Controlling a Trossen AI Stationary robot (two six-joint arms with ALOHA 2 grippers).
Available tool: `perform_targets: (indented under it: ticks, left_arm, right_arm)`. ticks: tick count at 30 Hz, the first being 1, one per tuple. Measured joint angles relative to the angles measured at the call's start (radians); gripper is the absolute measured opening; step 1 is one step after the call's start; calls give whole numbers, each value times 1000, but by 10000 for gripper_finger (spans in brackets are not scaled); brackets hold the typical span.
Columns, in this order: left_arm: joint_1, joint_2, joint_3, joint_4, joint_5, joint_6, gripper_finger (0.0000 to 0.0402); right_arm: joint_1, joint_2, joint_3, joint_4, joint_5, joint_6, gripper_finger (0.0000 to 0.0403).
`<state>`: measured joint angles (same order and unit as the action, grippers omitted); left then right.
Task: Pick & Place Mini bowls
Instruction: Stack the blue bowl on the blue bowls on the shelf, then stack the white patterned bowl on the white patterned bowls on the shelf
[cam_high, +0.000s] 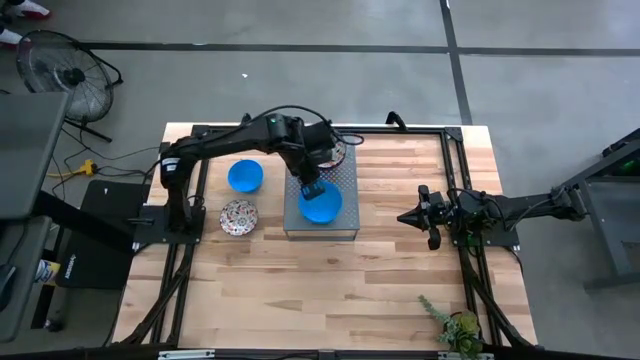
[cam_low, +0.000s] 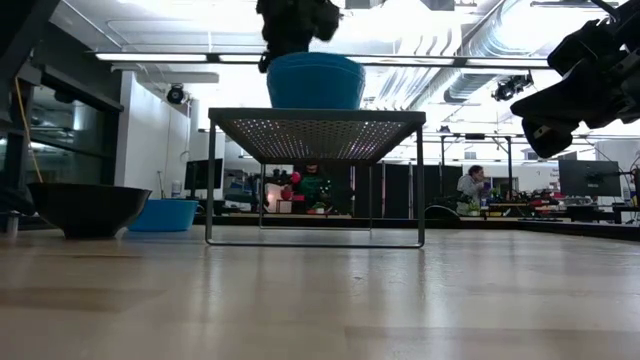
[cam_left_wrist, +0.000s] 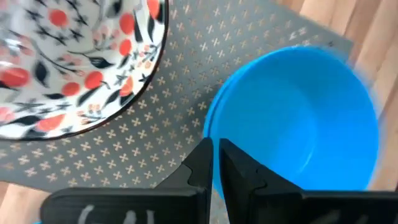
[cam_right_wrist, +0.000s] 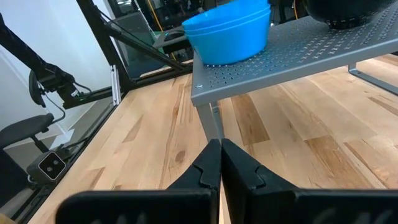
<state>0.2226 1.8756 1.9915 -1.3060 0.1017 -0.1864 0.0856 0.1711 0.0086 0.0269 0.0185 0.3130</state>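
Note:
A bright blue mini bowl (cam_high: 322, 205) sits on the grey perforated raised slab (cam_high: 345, 225) at mid-table; in the right wrist view it looks like two blue bowls nested (cam_right_wrist: 229, 31). My left gripper (cam_high: 311, 187) is at its far-left rim, shut on it. A floral mini bowl (cam_left_wrist: 68, 62) stands on the slab's far part, mostly under the left arm in the high view. Another blue bowl (cam_high: 245, 176) and a floral bowl (cam_high: 238, 216) rest on the table left of the slab. My right gripper (cam_high: 405, 216) hovers shut, right of the slab. My left gripper pinches the blue bowl's rim (cam_left_wrist: 214, 134), one finger (cam_left_wrist: 239, 165) inside the bowl and one finger (cam_left_wrist: 198, 167) outside. The fingers come from above, pointing down. The bowl stands upright with its base on the slab's top (cam_low: 315, 108).
The slab stands on thin legs (cam_low: 418, 180) with open room beneath it. A small plant (cam_high: 458, 328) sits at the table's near right corner. Black frame rails (cam_high: 462, 180) run along the table's left and right sides. The near half of the wooden table is bare.

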Motion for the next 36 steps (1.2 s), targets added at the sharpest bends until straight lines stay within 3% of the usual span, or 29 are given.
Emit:
perform_targets:
  ticks: [14, 22, 29, 36]
  left_arm:
    - [0, -26, 8, 2, -66, 37, 26]
    - [-22, -117, 17, -85, -245, 48, 33]
    - [-61, -205, -24, -157, -297, 0, 118]
    - [-95, -346, -238, -128, -289, -146, 211]
  right_arm:
    - [0, 0, 0, 0, 0, 0, 0]
    - [0, 0, 0, 0, 0, 0, 0]
    - [0, 0, 0, 0, 0, 0, 0]
    - [0, 0, 0, 0, 0, 0, 0]
